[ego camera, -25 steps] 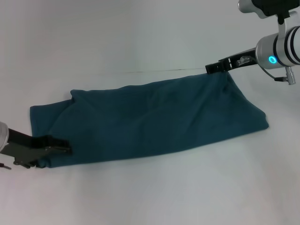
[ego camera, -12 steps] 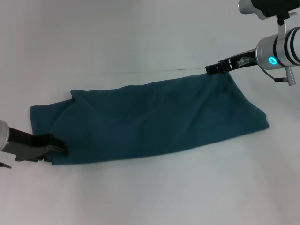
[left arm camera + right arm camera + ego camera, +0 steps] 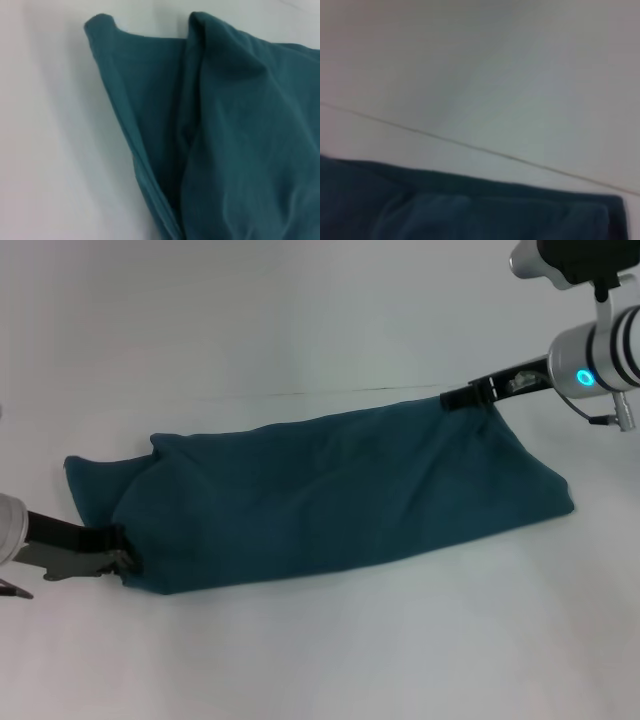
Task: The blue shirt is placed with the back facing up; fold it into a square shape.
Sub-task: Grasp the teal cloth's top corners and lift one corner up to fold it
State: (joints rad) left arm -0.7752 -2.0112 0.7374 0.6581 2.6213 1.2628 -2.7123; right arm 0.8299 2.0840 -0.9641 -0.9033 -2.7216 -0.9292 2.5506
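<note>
The blue shirt (image 3: 330, 495) lies as a long folded band across the white table, plain side up. My left gripper (image 3: 122, 552) is at its near left corner, closing on the cloth edge, which is drawn in slantwise there. The left wrist view shows the shirt's hem and folds (image 3: 235, 140) close up. My right gripper (image 3: 462, 397) is at the far right corner, open over the shirt's top edge, which rises slightly to it. In the right wrist view only the shirt's upper edge (image 3: 470, 210) appears.
The white table (image 3: 300, 660) surrounds the shirt on all sides. A thin seam line (image 3: 300, 393) runs across the table behind the shirt, also seen as a seam line (image 3: 470, 145) in the right wrist view.
My left gripper has pulled back to the left and risen slightly, and the shirt's near left corner has shifted inward. The right arm has moved a little down and right.
</note>
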